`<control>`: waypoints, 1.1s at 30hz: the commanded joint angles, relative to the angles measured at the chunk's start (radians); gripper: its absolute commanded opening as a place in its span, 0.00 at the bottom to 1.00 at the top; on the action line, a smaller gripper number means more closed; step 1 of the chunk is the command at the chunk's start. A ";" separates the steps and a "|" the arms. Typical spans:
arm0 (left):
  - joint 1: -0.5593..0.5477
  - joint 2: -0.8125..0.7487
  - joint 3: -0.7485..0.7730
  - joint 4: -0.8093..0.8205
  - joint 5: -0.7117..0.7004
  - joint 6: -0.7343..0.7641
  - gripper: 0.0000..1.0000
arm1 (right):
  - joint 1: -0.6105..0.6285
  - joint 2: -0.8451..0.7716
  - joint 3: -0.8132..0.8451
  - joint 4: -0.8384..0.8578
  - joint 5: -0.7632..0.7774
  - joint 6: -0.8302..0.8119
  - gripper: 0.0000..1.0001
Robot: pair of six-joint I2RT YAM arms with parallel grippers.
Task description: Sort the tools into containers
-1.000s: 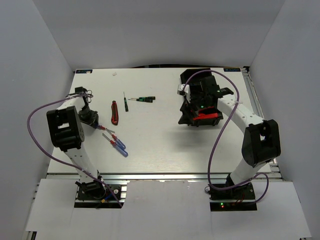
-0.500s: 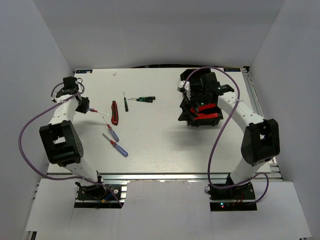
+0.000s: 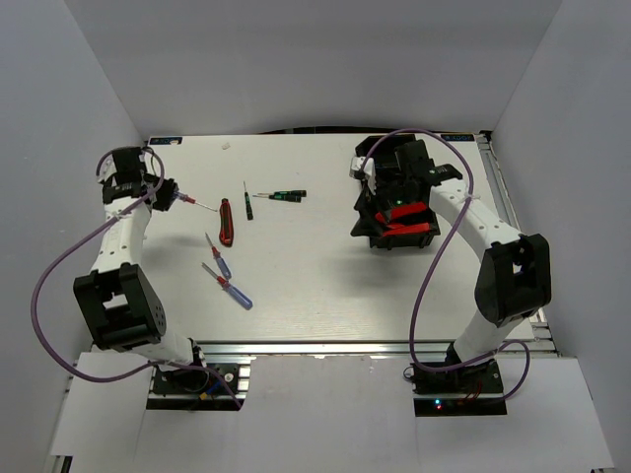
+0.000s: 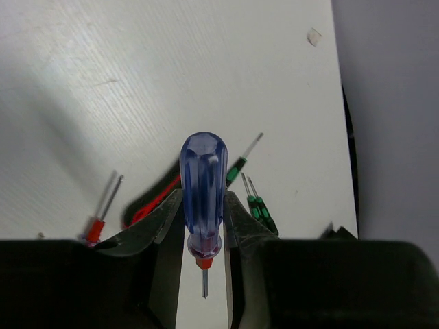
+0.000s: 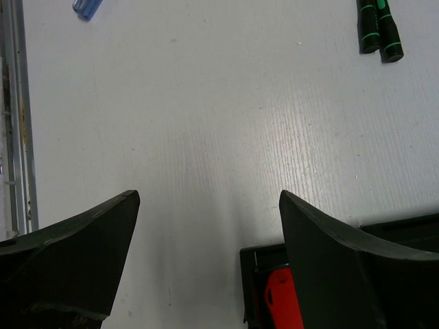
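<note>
Pinching a short translucent-blue plastic-handled screwdriver (image 4: 204, 164), left pincer (image 4: 203, 202) hangs over the white surface (image 4: 137, 82); right pincer (image 5: 209, 202) spread wide above the black rectangular plastic tray (image 5: 248, 264), red knife (image 5: 281, 305) inside.

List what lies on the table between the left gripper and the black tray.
Top view, from the left gripper: a red-and-black knife, a single precision screwdriver, a pair of black-and-green precision screwdrivers, then bare table up to the tray.

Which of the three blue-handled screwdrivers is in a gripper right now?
The screwdriver clamped by its handle between the left gripper's jaws. The other two lie loose on the table, side by side.
</note>
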 commanded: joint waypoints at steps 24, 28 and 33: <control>-0.413 -0.241 -0.358 0.606 0.547 0.033 0.00 | 0.083 0.098 0.247 0.110 -0.132 0.523 0.89; -0.492 -0.205 -0.338 0.640 0.512 0.034 0.00 | 0.137 0.111 0.253 0.168 -0.038 0.709 0.89; -0.551 -0.178 -0.315 0.657 0.489 0.034 0.00 | 0.173 0.126 0.245 0.237 -0.026 0.884 0.90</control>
